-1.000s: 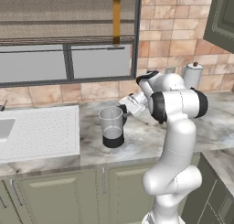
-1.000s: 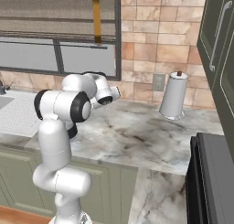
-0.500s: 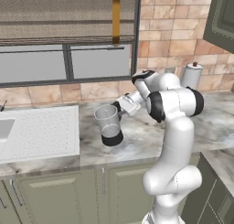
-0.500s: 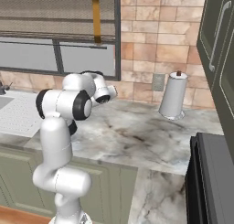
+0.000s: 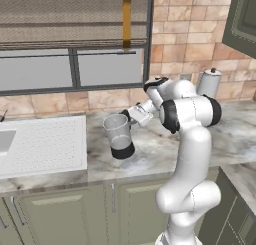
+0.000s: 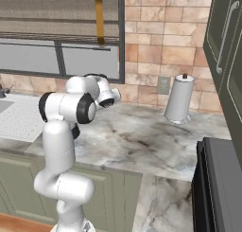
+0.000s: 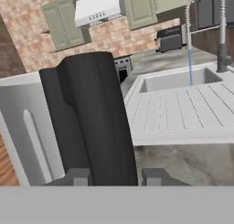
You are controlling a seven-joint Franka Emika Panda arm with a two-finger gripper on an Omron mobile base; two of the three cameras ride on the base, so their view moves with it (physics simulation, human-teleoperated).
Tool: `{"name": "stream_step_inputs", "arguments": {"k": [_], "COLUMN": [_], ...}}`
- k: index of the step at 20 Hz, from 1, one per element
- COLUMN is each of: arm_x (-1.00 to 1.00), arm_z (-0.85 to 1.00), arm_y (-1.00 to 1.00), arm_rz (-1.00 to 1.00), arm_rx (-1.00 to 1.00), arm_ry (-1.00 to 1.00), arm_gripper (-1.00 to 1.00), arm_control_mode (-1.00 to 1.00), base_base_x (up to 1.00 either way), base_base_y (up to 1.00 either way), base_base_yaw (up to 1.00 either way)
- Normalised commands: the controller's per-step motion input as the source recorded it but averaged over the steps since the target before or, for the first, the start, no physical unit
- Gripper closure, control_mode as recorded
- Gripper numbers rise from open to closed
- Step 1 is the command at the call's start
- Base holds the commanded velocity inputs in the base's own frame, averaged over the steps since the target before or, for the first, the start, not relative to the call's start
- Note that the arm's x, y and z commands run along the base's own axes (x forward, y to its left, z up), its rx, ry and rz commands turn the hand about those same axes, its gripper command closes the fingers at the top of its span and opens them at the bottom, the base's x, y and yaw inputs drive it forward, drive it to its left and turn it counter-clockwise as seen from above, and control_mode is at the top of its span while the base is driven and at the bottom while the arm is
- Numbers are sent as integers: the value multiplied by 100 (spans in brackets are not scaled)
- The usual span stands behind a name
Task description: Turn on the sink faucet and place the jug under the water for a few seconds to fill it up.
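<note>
The jug [image 5: 118, 133], clear with a black base, hangs slightly tilted over the marble counter, right of the drainboard. My gripper [image 5: 132, 116] is shut on its black side handle [image 7: 93, 122], which fills the space between my fingertips [image 7: 157, 176] in the hand view. Farther off, the sink [image 7: 161, 83] holds the tall spring-neck faucet [image 7: 222, 33]. A thin blue stream of water [image 7: 189, 58] falls from the faucet into the basin. The dotted drainboard [image 5: 45, 141] lies between the jug and the basin.
A white-grey paper towel roll on a holder stands by the tiled back wall to the right. A window with a dark frame [image 5: 75, 71] runs above the sink. Dark wall cabinets [image 6: 226, 51] hang at the right, with a dark stove top [image 6: 222, 179] below them.
The jug has tipped from upright and shifted a little left toward the drainboard, carried by my gripper. The arm's wrist moved with it.
</note>
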Motion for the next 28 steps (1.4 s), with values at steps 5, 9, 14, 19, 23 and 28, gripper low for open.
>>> {"name": "stream_step_inputs", "arguments": {"k": [5,9,14,19,23,28], "arm_x": [-32,-55,-55,-65,-68,-54], "arm_z": [0,22,52,43,36,33], "arm_y": [0,0,0,-12,-4,0], "arm_rz": [-2,-12,-15,-14,-11,-14], "arm_rx": [5,2,0,3,4,7], "arm_ry": [0,-10,-15,-20,-26,-13], "arm_gripper": [100,100,100,100,100,100], "arm_control_mode": [-100,-100,-100,-100,-100,-100], "base_base_x": [0,0,0,0,0,0], "base_base_y": [0,0,0,0,0,0], "base_base_yaw": [0,0,0,0,0,0]}}
